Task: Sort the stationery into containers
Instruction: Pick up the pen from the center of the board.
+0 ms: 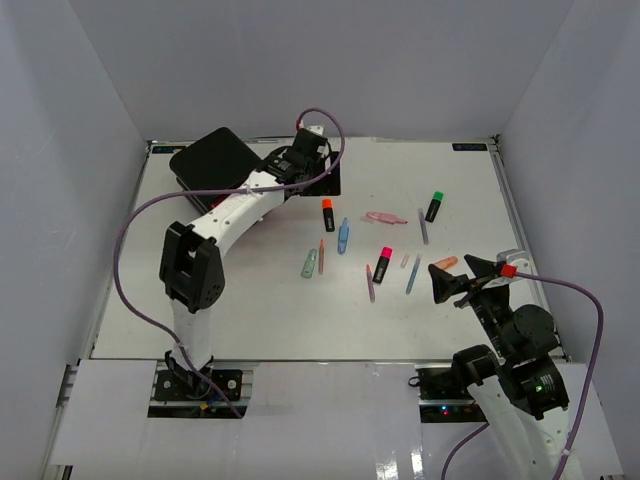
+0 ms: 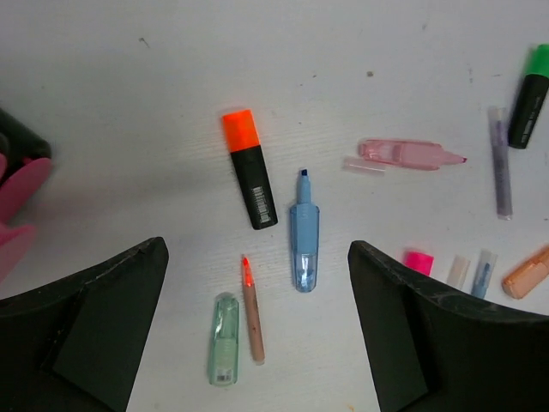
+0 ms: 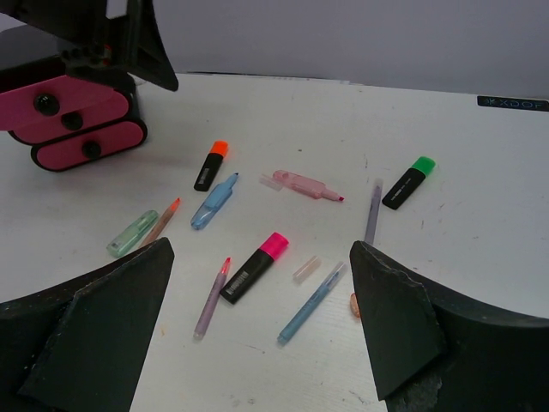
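Note:
The stationery lies scattered over the white table. An orange-capped highlighter [image 2: 249, 167], a blue pen [image 2: 304, 232], a thin orange pen [image 2: 251, 309] and a pale green piece [image 2: 223, 339] lie below my left gripper [image 2: 257, 249], which hangs open and empty above them [image 1: 325, 180]. The pink-capped highlighter [image 3: 255, 266], a light blue pen [image 3: 310, 300] and a purple pen [image 3: 211, 299] lie in front of my right gripper [image 3: 260, 247], open and empty at the near right [image 1: 455, 277]. The containers [image 1: 215, 160] show as pink drawers [image 3: 86, 144] in a black box at the far left.
A pink marker [image 1: 385, 217], a green-capped highlighter [image 1: 434, 206] and another purple pen [image 1: 423, 228] lie further right. An orange piece [image 1: 445, 263] sits just by the right gripper's fingers. Grey walls enclose the table on three sides.

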Tool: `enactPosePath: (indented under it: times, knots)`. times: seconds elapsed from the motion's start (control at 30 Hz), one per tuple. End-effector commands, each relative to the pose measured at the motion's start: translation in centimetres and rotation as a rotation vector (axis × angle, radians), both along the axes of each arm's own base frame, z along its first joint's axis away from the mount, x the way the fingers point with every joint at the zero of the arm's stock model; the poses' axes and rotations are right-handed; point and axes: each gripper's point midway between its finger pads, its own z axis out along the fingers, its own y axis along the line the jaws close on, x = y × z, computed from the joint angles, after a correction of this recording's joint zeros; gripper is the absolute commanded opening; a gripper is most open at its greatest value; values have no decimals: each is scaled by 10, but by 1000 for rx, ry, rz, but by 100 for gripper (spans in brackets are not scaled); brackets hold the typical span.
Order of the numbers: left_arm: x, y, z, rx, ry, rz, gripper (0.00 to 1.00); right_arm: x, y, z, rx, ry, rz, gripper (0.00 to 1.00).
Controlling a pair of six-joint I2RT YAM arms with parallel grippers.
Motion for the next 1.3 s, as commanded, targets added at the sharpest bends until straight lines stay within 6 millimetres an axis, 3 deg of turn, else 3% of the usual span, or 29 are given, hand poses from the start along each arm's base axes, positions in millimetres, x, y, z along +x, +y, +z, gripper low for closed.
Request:
enactPosePath:
  times: [0.0, 0.07, 0.27, 0.63, 0.9, 1.13, 1.27]
  knots:
    - [16, -12, -20, -19, 33, 49, 97, 1, 3, 13, 6, -52, 15, 90]
    - [26, -11, -43, 3, 59, 96, 95, 1, 3, 12, 5, -49, 15, 90]
    - [45, -21, -75, 0, 80, 153, 90, 2, 3, 11, 2, -42, 12, 90]
    - [43, -29, -134, 53, 149, 169, 81, 3, 4, 9, -1, -35, 15, 90]
    - [40, -35, -158, 122, 146, 152, 74, 3, 4, 9, -1, -35, 19, 90]
    - [36, -38, -170, 158, 149, 126, 58, 2, 5, 9, -1, -36, 22, 90]
    - [37, -46, -161, 142, 131, 77, 44, 2, 4, 10, -2, -38, 21, 90]
